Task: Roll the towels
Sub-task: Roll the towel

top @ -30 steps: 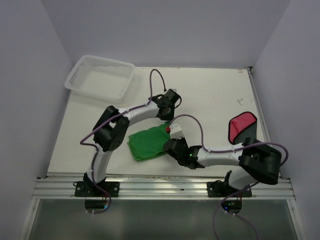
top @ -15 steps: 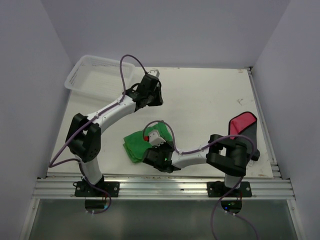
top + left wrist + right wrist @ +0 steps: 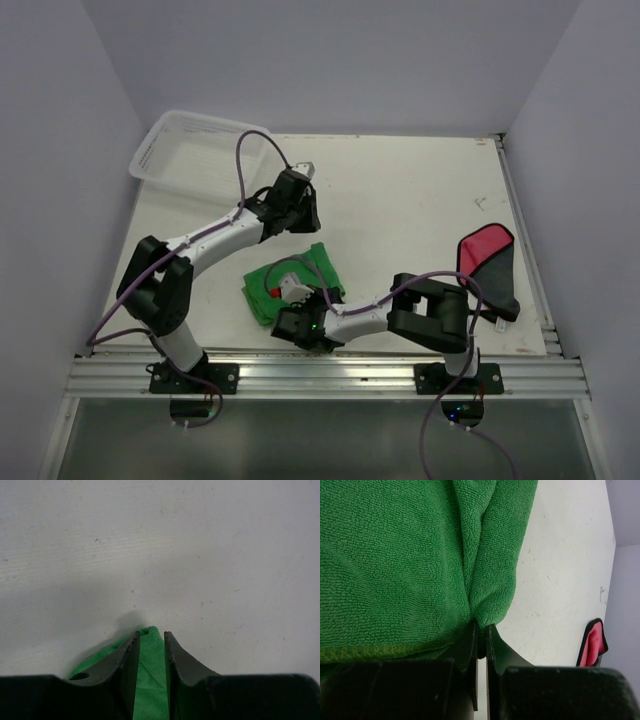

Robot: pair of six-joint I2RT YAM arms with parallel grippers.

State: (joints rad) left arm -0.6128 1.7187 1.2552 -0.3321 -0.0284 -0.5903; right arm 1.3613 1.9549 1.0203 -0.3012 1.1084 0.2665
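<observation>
From above, the green towel (image 3: 258, 296) lies near-centre and the red towel (image 3: 484, 250) well apart at the right. My left gripper (image 3: 150, 636) is slightly parted and, I judge, empty. My right gripper (image 3: 481, 628) pinches a green fold. The cloth is light and limp, best taken by an edge.

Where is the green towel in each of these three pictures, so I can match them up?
Top view: green towel, lower middle, left of centre.
Left wrist: green towel, bottom centre, only a tip.
Right wrist: green towel fills the upper left.
Shared landmark: the white table.
</observation>
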